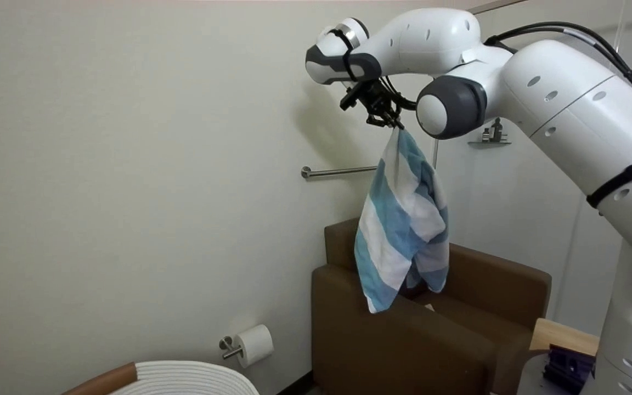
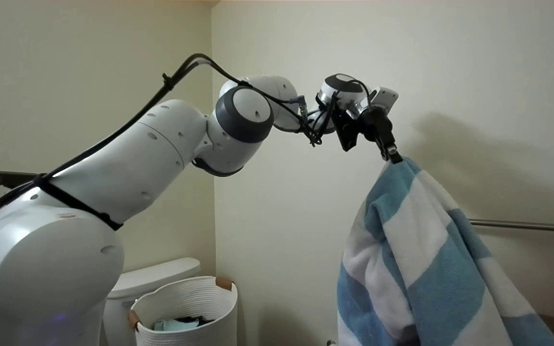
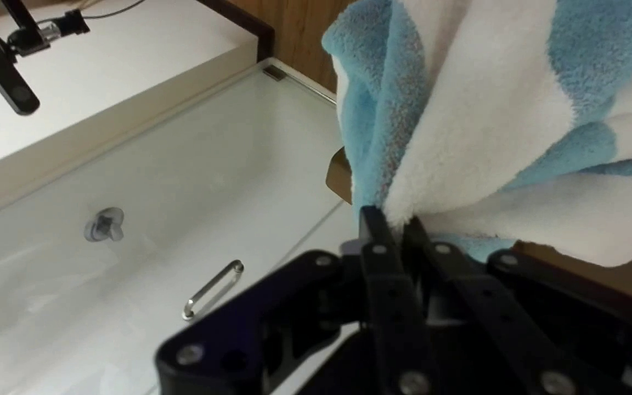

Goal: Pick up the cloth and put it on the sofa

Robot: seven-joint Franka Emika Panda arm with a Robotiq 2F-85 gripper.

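The cloth, a large light-blue and white striped towel, hangs down from my gripper in both exterior views [image 1: 398,219] [image 2: 431,250]. It fills the upper right of the wrist view [image 3: 491,109]. Its orange patch does not show. My gripper [image 1: 396,125] [image 2: 393,157] [image 3: 395,225] is shut on a bunched top part of the cloth. The sofa, a brown boxy armchair [image 1: 398,351], stands below and behind the hanging cloth. The cloth's lower end overlaps its arm and seat in that view; I cannot tell whether they touch. Small brown parts of the sofa show in the wrist view [image 3: 339,175].
A metal towel bar [image 1: 340,172] [image 2: 522,225] runs along the wall behind the cloth. A toilet-paper roll [image 1: 254,345] is on the wall beside the sofa. A white rope basket [image 1: 184,378] [image 2: 190,331] stands by a toilet [image 2: 154,276]. A wooden board [image 1: 565,336] is near the robot's base.
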